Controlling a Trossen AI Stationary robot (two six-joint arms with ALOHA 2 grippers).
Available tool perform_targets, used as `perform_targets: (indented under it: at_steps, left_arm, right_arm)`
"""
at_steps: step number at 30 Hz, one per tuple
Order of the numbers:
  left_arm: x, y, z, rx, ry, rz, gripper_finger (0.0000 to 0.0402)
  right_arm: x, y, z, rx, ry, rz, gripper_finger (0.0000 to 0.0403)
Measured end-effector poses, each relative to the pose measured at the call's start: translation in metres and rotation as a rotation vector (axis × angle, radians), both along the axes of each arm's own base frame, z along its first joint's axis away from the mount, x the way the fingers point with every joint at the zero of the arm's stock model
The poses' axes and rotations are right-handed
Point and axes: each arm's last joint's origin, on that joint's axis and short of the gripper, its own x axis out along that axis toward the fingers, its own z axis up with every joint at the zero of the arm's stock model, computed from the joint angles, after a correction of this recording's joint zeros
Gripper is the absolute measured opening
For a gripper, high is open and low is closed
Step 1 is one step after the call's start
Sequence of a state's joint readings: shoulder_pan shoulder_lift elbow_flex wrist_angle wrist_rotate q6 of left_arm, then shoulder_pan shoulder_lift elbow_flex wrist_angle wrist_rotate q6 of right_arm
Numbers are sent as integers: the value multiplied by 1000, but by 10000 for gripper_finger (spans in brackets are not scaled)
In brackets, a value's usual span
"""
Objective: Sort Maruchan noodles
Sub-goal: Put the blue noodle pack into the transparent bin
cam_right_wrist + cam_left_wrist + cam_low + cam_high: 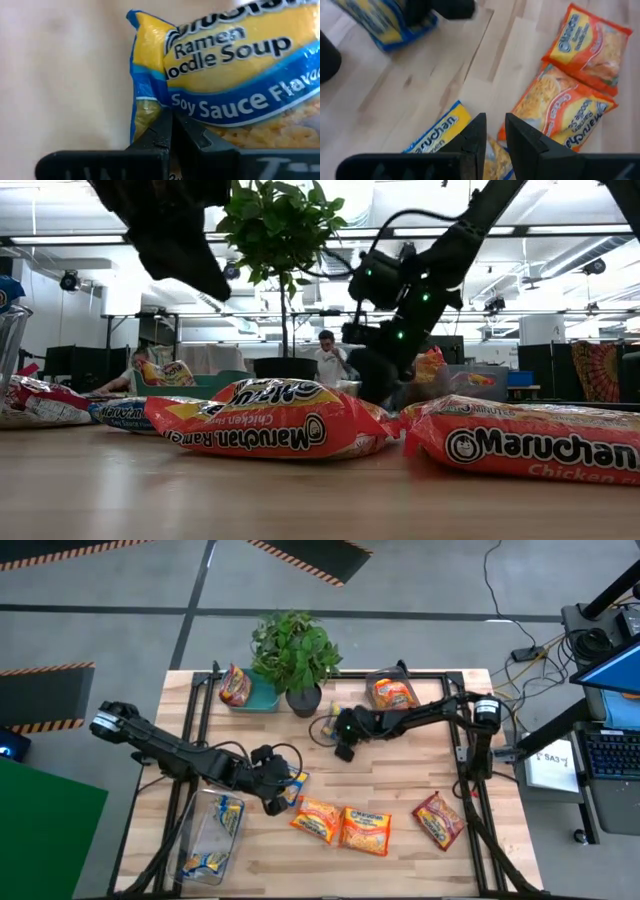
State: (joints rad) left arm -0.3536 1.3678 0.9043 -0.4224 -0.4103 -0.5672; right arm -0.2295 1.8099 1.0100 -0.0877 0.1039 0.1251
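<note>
Blue-and-yellow, orange and red Maruchan packets lie about the wooden table. My right gripper [343, 747] is at the table's far middle, shut on a blue-and-yellow soy sauce packet [225, 65], which also shows in the high view [326, 726]. My left gripper [495, 131] hovers above another blue-and-yellow packet [437, 134], its fingers a narrow gap apart and holding nothing. That packet [294, 785] lies flat on the table. Two orange packets [343, 824] and a red one [438, 820] lie flat toward the near edge. My right gripper pinches the blue-and-yellow packet's sealed end edge [148, 109], close to a corner, between its two fingers. The rest of the packet stretches away beyond the fingertips. I cannot tell whether it is lifted clear of the table.
A clear bin [210, 837] at the near left holds blue-and-yellow packets. A teal bin [256, 697] at the back holds a red packet, and a clear container [392, 690] holds orange ones. A potted plant [295, 655] stands between them. Black frame rails [470, 755] run along the table's sides.
</note>
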Motion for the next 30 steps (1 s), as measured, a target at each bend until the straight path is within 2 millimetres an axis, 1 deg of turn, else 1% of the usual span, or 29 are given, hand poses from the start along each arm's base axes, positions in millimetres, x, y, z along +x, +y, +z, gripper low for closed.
perform_targets:
  at_steps: [4, 6, 9, 13, 17, 21, 25, 30]
  left_arm:
    - [5, -1, 5, 10, -65, -11, 54]
    - [7, -2, 7, 18, -101, -15, 54]
    - [11, -3, 9, 26, -133, -32, 54]
    - [18, -5, 6, 45, -169, -26, 54]
    - [30, -8, -5, 79, -191, 16, 54]
    - [44, -6, -20, 86, -208, 58, 54]
    - [59, 2, -34, 64, -226, 95, 64]
    - [74, 16, -52, 31, -228, 131, 94]
  right_arm:
    - [6, 33, 3, 168, -43, 110, 9]
    - [7, 52, 6, 217, -44, 159, 9]
    - [5, 72, 14, 222, -44, 206, 9]
    - [0, 87, 33, 210, -76, 243, 9]
    - [-10, 93, 51, 207, -94, 266, 9]
    - [-24, 93, 55, 189, -108, 254, 9]
    - [-38, 91, 44, 137, -93, 182, 9]
    - [-50, 90, 24, 131, -192, 172, 9]
